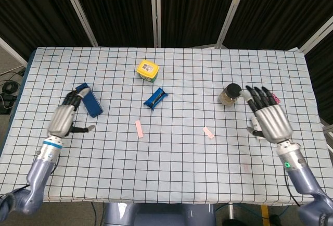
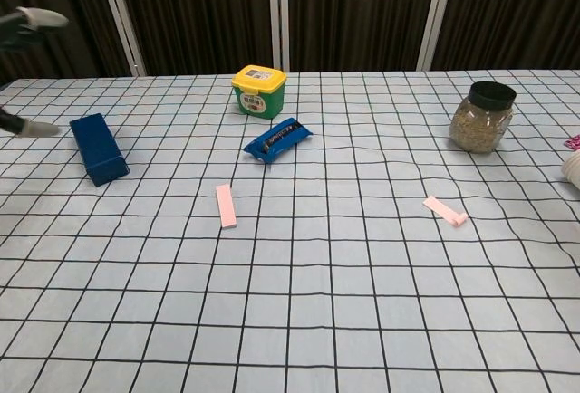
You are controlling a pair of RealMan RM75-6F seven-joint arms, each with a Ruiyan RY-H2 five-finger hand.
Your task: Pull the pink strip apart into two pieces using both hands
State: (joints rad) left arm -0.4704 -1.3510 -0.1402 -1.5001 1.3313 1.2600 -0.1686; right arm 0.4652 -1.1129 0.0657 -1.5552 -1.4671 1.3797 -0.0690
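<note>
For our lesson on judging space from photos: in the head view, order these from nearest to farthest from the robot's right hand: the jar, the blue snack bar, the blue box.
From the right hand:
1. Jar, just to its left, beside the fingertips.
2. Blue snack bar, mid-table.
3. Blue box, far left, by the left hand.

both arms grey-blue metallic w/ smooth rounded segments. left hand [image 1: 63, 118] silver-backed, dark fingers, light tips, blue band at wrist. right hand [image 1: 270, 117] silver-backed, black fingers; green led lit on its wrist.
</note>
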